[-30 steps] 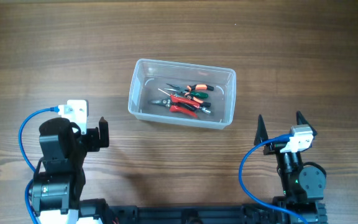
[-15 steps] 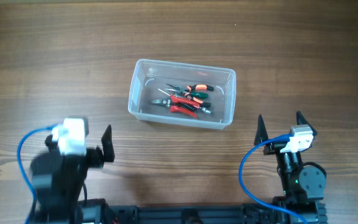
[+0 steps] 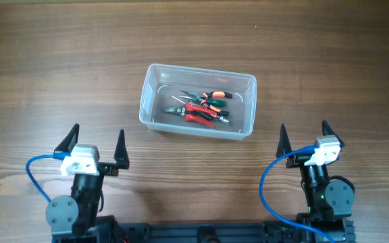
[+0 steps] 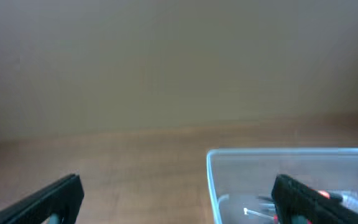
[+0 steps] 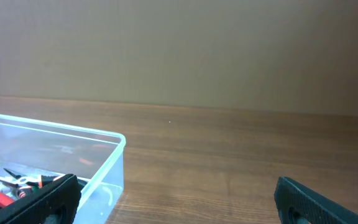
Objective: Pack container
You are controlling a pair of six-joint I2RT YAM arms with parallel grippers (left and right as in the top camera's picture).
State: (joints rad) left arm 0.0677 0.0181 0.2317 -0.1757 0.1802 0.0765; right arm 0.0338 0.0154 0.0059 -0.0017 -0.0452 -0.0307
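The clear plastic container [image 3: 152,101] sits mid-table with several hand tools [image 3: 201,106] inside: red, orange and green handled pliers and screwdrivers. It also shows in the left wrist view [image 4: 213,180] and the right wrist view [image 5: 114,158]. My left gripper [image 3: 94,142] is open and empty near the front left, well short of the container. My right gripper [image 3: 304,135] is open and empty at the front right, beside the container's right end.
The wooden table [image 3: 59,61] spreads all round the container. Blue cables [image 3: 36,179] loop beside each arm base at the front edge.
My left arm has risen and turned so its open fingers point at the container. The right arm and the container have not moved.
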